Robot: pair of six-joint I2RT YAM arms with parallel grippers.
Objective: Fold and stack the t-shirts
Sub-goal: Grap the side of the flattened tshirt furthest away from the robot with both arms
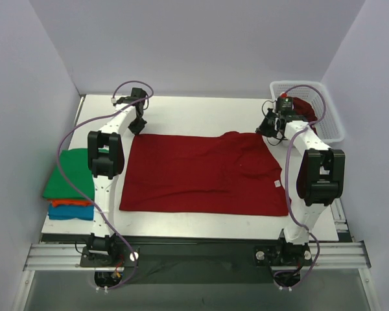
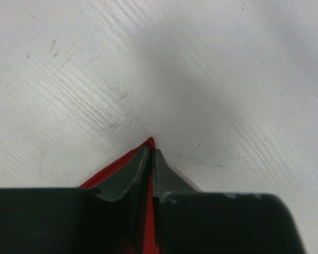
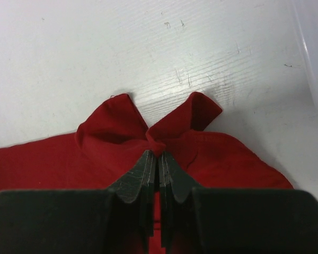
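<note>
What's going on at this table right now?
A dark red t-shirt lies spread on the table. The left gripper pinches its far left corner; the right gripper pinches its bunched far right edge. Folded shirts, green on top, are stacked at the left, and another red shirt sits in the white basket.

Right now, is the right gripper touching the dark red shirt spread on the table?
Touching. The right wrist view shows the right gripper shut on a pinched bunch of the dark red shirt.
</note>
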